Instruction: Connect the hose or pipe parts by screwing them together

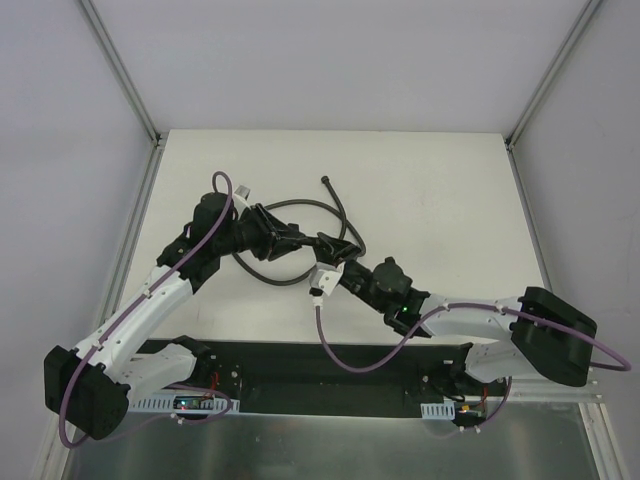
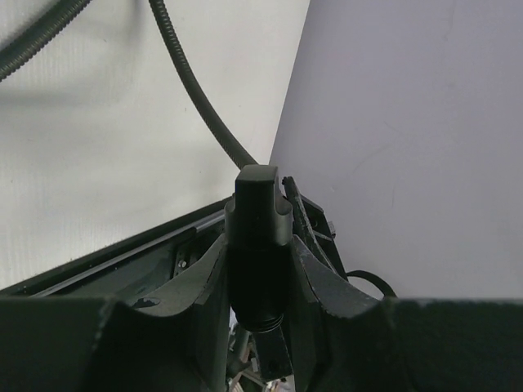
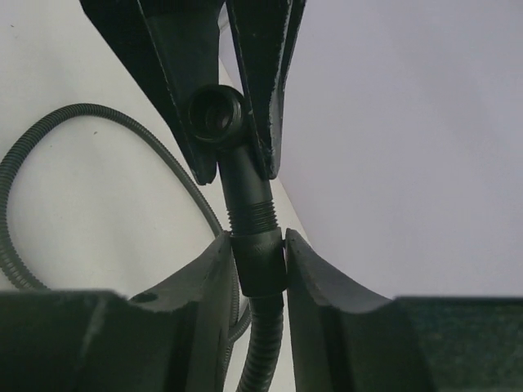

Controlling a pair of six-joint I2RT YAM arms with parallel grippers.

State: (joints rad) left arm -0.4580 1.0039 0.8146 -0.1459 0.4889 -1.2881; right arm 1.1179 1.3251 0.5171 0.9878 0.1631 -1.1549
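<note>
My right jaws are closed on the dark cylindrical hose collar (image 3: 260, 265). My left jaws grip the black threaded plastic fitting (image 3: 245, 196) that meets it. The dark grey corrugated flexible hose (image 3: 261, 351) trails from the collar and loops over the white table (image 1: 430, 200).

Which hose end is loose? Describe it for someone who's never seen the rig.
On the white table, find the dark grey hose looping at the centre, where the left fingers and right fingers clamp the fittings. The loose end is the short dark tip beyond that loop, toward the far edge, the only end lying on the table with nothing gripping it.
</note>
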